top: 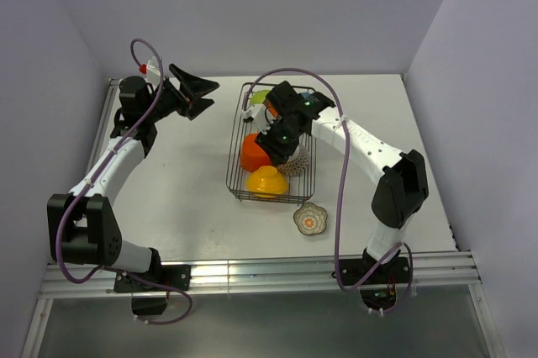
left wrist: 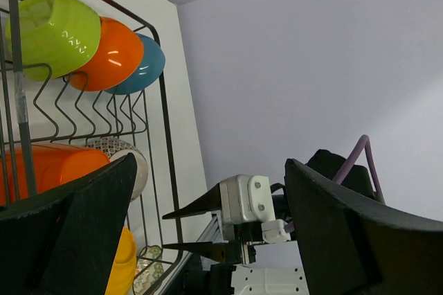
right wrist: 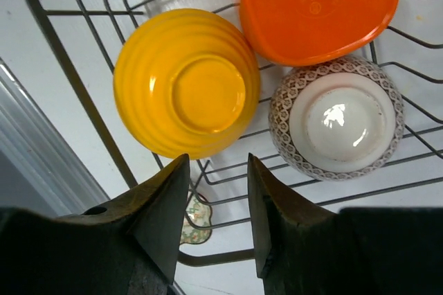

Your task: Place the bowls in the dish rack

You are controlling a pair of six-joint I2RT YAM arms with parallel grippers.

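Yellow bowl (right wrist: 185, 94), brown-patterned bowl (right wrist: 337, 117), dark rack (top: 232, 156)

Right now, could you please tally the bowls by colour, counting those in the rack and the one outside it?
Green bowl: 1
Orange bowls: 2
Blue bowl: 1
Yellow bowl: 1
Brown patterned bowl: 1
Floral bowl: 1
Total: 7

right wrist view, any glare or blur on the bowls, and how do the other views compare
Right wrist: a bright glare spot on the base of the patterned bowl, the yellow bowl sharp, the right end effector dark and soft up close. Left wrist: the left end effector is near-black and soft-edged. Top external: even light, a glint on the front rail.
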